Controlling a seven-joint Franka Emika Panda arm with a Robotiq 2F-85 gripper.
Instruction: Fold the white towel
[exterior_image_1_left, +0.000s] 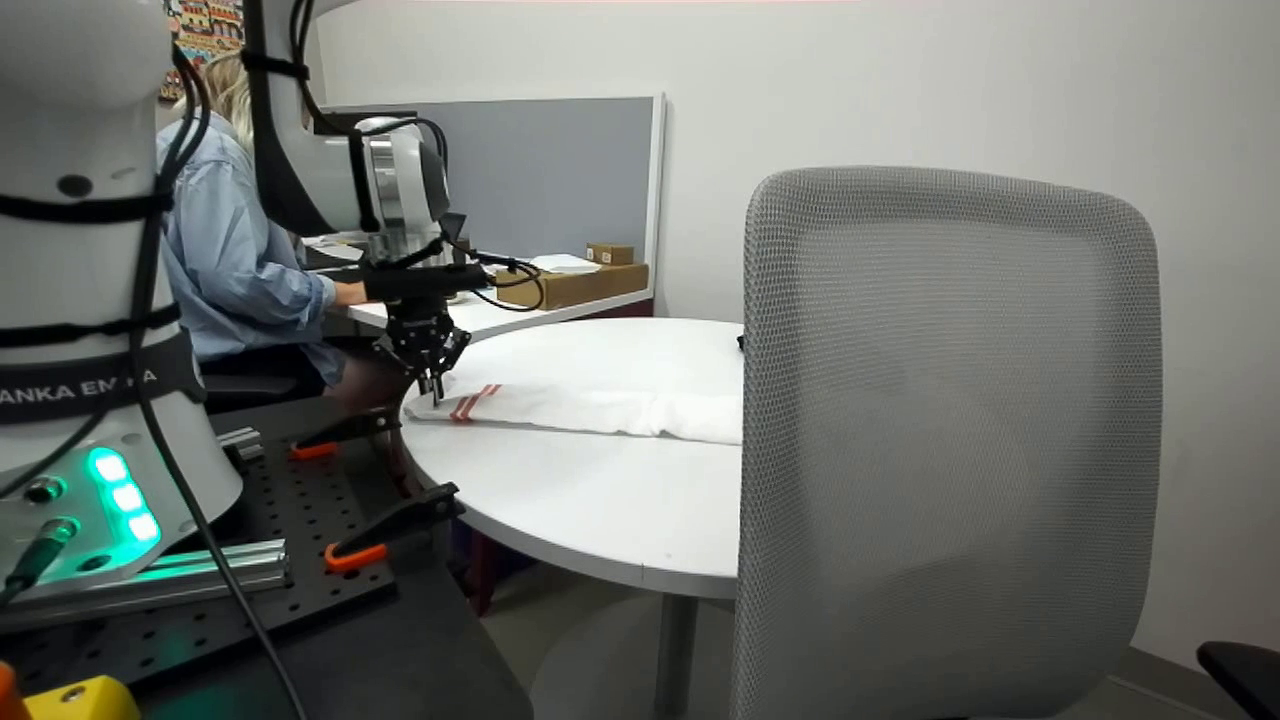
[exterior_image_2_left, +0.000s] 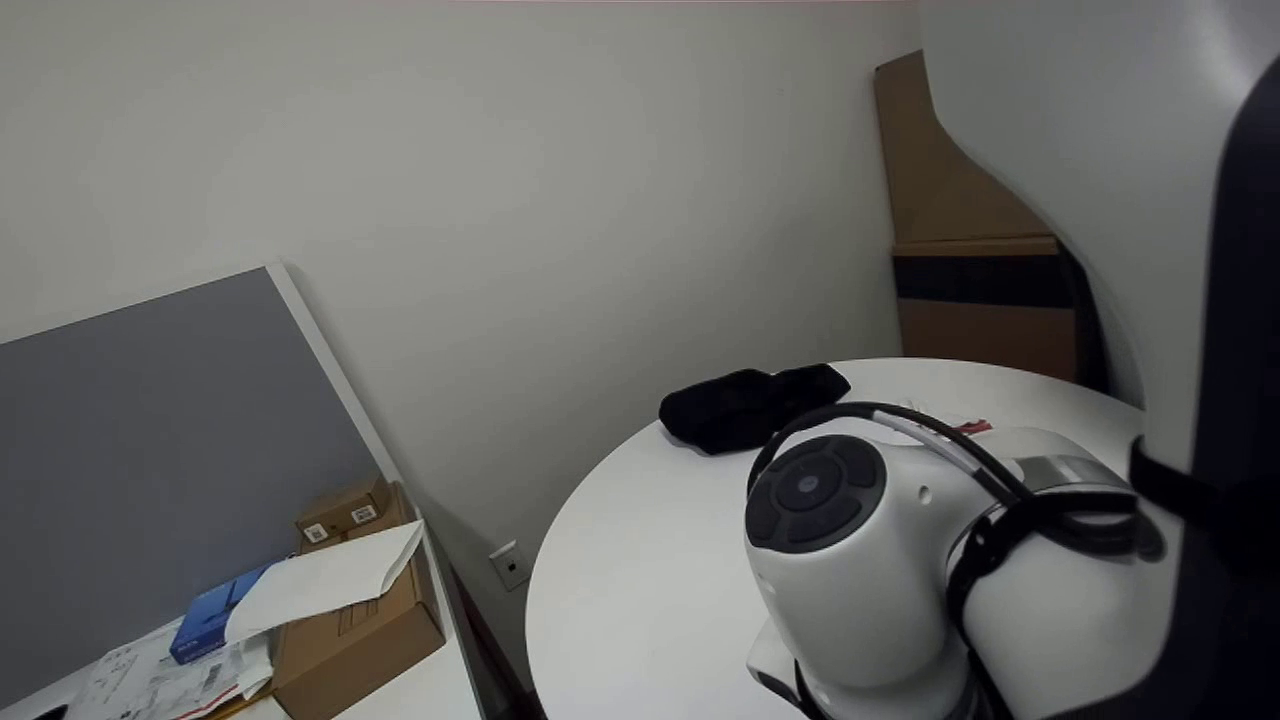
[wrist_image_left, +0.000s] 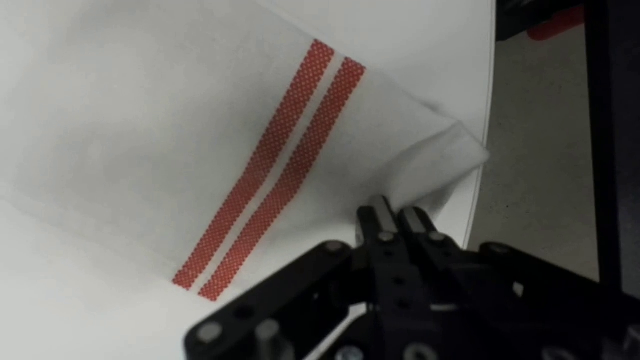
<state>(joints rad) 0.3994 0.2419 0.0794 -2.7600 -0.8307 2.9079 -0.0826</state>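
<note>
Closest to the wrist camera, we locate the gripper (wrist_image_left: 399, 214): its fingers are closed, with a ridge of the white towel (wrist_image_left: 160, 125) pinched between the tips. The towel lies along the round white table (exterior_image_1_left: 570, 500); two red stripes (wrist_image_left: 281, 125) cross it near the gripper, and one corner reaches the table rim.

Note two obstructions to view. At the near right in an exterior view, a grey mesh chair back (exterior_image_1_left: 950, 420) cuts off our view of the towel's right end. At the right of an exterior view, the robot arm (exterior_image_2_left: 850, 610) covers part of the table.

At the table edge toward the wall (exterior_image_2_left: 550, 200) we register a soft-looking black item (exterior_image_2_left: 740, 408), which we cannot identify. To the near left, two black clamps (exterior_image_1_left: 400, 522) with orange ends sit at the perforated plate (exterior_image_1_left: 300, 510) beside the robot base (exterior_image_1_left: 195, 452). On the far left, a person (exterior_image_1_left: 232, 262) in a light blue shirt sits at a white desk (exterior_image_1_left: 490, 320), which carries a brown cardboard box (exterior_image_1_left: 590, 287) with a smaller box (exterior_image_1_left: 608, 254) on top. Behind the desk stands a grey partition (exterior_image_1_left: 560, 170).
</note>
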